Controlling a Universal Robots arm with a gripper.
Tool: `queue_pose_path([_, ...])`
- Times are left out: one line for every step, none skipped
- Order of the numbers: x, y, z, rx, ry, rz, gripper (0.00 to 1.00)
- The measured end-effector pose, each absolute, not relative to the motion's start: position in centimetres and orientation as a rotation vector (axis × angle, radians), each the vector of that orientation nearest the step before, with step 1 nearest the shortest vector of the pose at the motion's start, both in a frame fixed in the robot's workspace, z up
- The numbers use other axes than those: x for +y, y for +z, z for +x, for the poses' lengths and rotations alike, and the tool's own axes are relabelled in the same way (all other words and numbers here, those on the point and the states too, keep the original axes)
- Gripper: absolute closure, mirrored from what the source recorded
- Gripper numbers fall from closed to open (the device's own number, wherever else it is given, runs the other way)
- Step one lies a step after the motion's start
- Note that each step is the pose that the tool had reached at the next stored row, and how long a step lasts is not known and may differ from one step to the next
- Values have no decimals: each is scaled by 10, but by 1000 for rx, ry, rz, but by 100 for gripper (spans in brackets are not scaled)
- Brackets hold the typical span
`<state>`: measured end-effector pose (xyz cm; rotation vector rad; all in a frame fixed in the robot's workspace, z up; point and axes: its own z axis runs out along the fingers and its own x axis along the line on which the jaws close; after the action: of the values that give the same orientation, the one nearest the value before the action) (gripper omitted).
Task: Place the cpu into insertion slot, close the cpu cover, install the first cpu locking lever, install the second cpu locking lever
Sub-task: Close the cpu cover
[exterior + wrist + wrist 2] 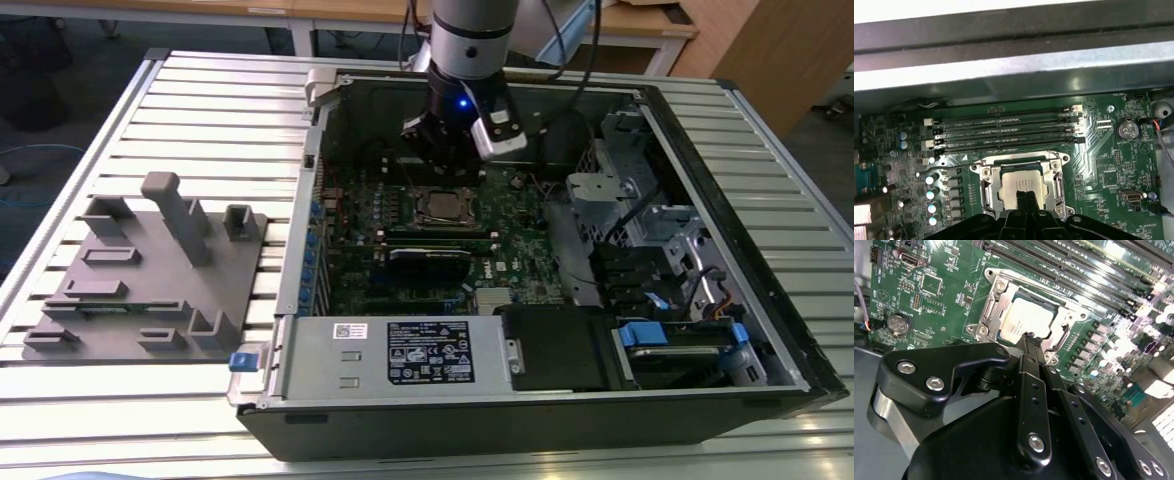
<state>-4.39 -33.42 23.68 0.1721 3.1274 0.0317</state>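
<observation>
We saw the pincer (1024, 194) closed and empty, tips at the edge of the cpu (1013, 184), which lay inside the flat cover (986, 186); pushing down off-centre could scratch it or bend that frame.

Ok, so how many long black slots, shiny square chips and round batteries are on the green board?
long black memory slots: 8
cpu: 1
round coin battery: 1
Total: 10
</observation>
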Motion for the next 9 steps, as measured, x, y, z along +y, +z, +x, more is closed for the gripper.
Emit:
queue_pose_path([-334,237,-44,3128,31,168,90])
queue_pose_path([-334,237,-44,3128,31,167,90])
queue_pose_path([-334,237,-44,3128,31,167,90])
queue_pose_path([-334,237,-44,3128,31,167,90])
queue_pose_path([-334,237,-44,3128,32,167,90])
queue_pose_path([-334,236,-44,3128,32,167,90])
queue_pose_path([-334,236,-44,3128,32,167,90])
queue_pose_path([-334,235,-44,3128,32,166,90])
queue_pose_path([-334,234,-44,3128,32,165,90])
